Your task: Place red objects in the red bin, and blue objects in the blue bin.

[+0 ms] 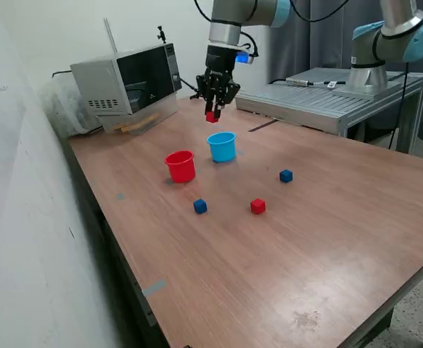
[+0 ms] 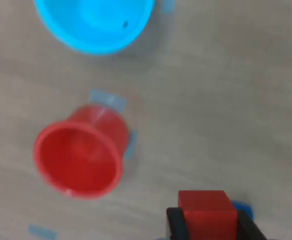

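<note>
Nearest me, a blue cube (image 1: 200,206) and red cube (image 1: 257,206) sit mid-frame on the surface (image 1: 269,268); my jaws clamp another red cube (image 1: 212,116) above the light-blue cup (image 1: 222,147), red cup (image 1: 181,166) beside it.

A microwave (image 1: 128,83) sits at the upper left, on the far end of the wooden table (image 1: 284,254). At the upper right stands a grey metal bench (image 1: 320,98). Small tape scraps (image 1: 153,288) dot the table's left side.
</note>
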Robot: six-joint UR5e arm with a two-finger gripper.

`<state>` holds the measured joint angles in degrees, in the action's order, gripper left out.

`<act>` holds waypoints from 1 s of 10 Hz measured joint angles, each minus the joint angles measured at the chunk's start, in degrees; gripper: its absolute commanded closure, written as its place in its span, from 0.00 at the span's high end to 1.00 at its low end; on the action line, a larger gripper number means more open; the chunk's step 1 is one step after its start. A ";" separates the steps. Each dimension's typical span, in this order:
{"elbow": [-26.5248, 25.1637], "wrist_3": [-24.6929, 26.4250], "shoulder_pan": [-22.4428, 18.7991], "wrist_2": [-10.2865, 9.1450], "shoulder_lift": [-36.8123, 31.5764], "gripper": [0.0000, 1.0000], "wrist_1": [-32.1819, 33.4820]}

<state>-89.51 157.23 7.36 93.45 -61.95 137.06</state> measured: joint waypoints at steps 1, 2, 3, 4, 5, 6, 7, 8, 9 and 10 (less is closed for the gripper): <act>2.49 0.38 0.05 0.07 1.35 0.00 -0.27; 4.76 0.66 0.18 0.13 3.01 0.00 -0.42; 6.87 0.85 0.47 0.18 4.86 0.00 -0.49; 8.85 0.98 0.96 0.23 6.75 0.00 -0.53; 10.64 1.07 1.57 0.26 8.55 0.00 -0.54; 12.16 1.14 2.24 0.29 10.15 0.00 -0.54; 13.39 1.18 3.02 0.30 11.55 0.00 -0.53; 14.34 1.20 3.89 0.31 12.74 0.00 -0.50; 14.96 1.22 4.70 0.31 13.61 0.00 -0.47; 15.35 1.23 5.41 0.30 14.22 0.00 -0.44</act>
<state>-74.16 158.45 12.77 93.76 -47.72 136.62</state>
